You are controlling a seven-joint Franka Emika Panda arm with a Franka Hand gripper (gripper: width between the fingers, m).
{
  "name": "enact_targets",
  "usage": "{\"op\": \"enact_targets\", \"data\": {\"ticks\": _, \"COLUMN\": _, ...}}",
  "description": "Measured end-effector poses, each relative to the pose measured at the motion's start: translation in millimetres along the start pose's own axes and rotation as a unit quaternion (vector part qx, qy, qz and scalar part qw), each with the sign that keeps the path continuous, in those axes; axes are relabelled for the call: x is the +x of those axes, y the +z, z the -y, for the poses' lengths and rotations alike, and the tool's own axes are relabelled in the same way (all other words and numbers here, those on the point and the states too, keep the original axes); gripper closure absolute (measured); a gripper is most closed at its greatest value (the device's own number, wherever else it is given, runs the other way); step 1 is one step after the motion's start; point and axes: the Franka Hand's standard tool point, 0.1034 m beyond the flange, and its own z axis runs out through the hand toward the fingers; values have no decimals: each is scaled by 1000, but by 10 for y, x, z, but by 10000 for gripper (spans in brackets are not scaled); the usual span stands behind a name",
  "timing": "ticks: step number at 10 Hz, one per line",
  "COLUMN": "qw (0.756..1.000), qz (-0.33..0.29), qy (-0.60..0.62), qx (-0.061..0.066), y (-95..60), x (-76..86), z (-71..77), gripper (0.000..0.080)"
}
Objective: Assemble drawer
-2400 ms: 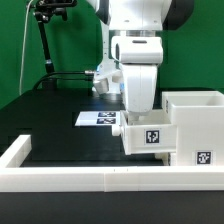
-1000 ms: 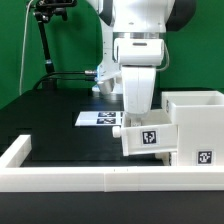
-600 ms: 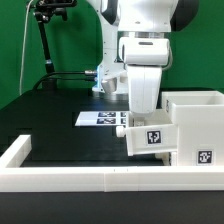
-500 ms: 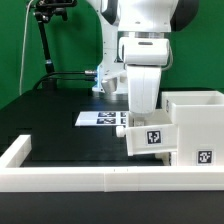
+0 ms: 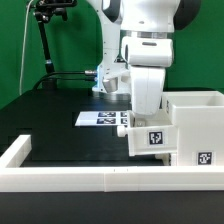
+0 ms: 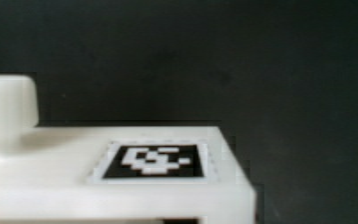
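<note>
The drawer's tall white housing [image 5: 196, 122] stands at the exterior view's right, open on top, with a square tag low on its front. A small white drawer box [image 5: 150, 140] with a square tag sits partly slid into the housing's left side. My gripper [image 5: 147, 118] comes straight down onto this box, and its fingers are hidden by the hand and the box. In the wrist view the box's tagged face [image 6: 158, 161] and its round knob [image 6: 7, 100] fill the lower part. A second small box is not in view.
The marker board [image 5: 100, 118] lies flat on the black table behind the box. A low white wall [image 5: 90, 176] runs along the table's front and left edge. A black stand [image 5: 45, 40] with a cable rises at the back left.
The arm and the small drawer box have shifted together toward the exterior view's right, the box further into the housing. The box, briefly tilted, now sits level.
</note>
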Motion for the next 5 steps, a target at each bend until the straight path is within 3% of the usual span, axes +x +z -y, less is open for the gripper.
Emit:
{"op": "enact_targets", "data": {"ticks": 4, "qw": 1000, "qz": 5, "qy": -12, "qx": 1, "y": -8, "x": -5, "z": -14, "gripper": 755}}
{"op": "enact_targets", "data": {"ticks": 5, "qw": 1000, "qz": 5, "qy": -12, "qx": 1, "y": -6, "x": -5, "z": -11, "gripper": 701}}
